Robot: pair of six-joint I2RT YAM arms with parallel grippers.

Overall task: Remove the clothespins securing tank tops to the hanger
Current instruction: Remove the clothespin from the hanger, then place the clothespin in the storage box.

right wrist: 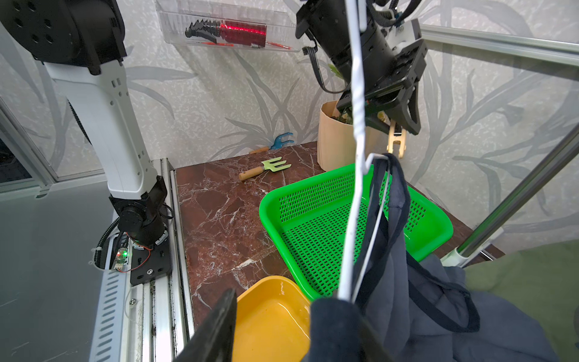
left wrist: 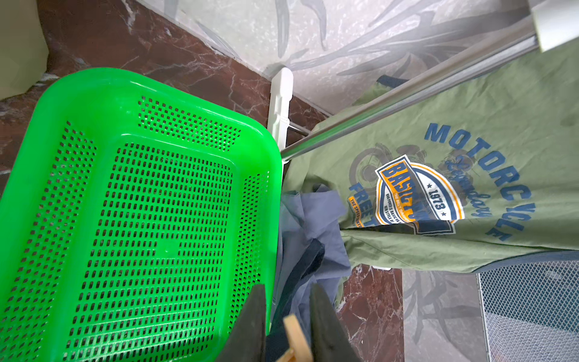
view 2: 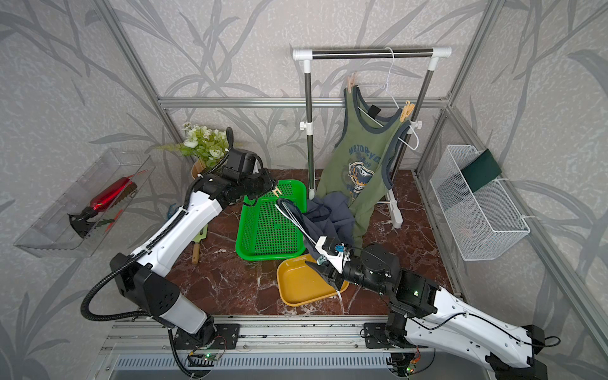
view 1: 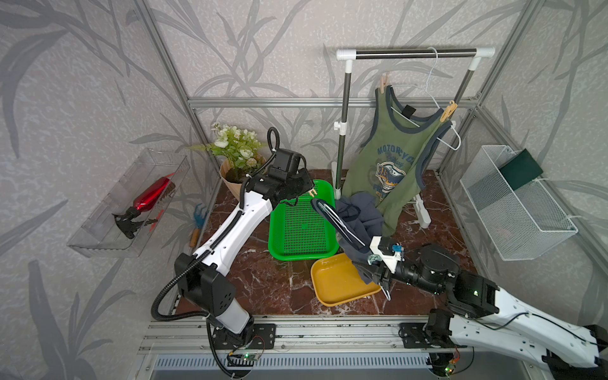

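Pinching a tan clothespin [left wrist: 296, 337] in its jaws, the left hand [left wrist: 288, 297] hangs over the 12-o'clock rim of the green basket [view 1: 304, 257] in both top views. The peg's rear end is cut off in the left wrist view.

Right hand [right wrist: 280, 297] sits at the basket's 5 o'clock, above the yellow tray [view 1: 339, 286]. Jaws look parted, one finger wrapped in cloth, white hanger [right wrist: 357, 103] wire running down to it. Can't tell if it's clenched on it.

Slate-blue tank top [view 1: 360, 217] droops off that hanger, heaped on the counter [view 1: 263, 283] at the basket's 3 o'clock, print hidden.

Olive tank top [view 1: 391, 154] at its 1 o'clock hangs from the rack [view 1: 414, 54], hem behind the blue heap. It's pegged by a pale clothespin [view 1: 383, 85] at 11 and a yellow-orange clothespin [view 1: 448, 111] at 2.

Small teal bit [view 1: 371, 260] by the right hand, too small to identify.
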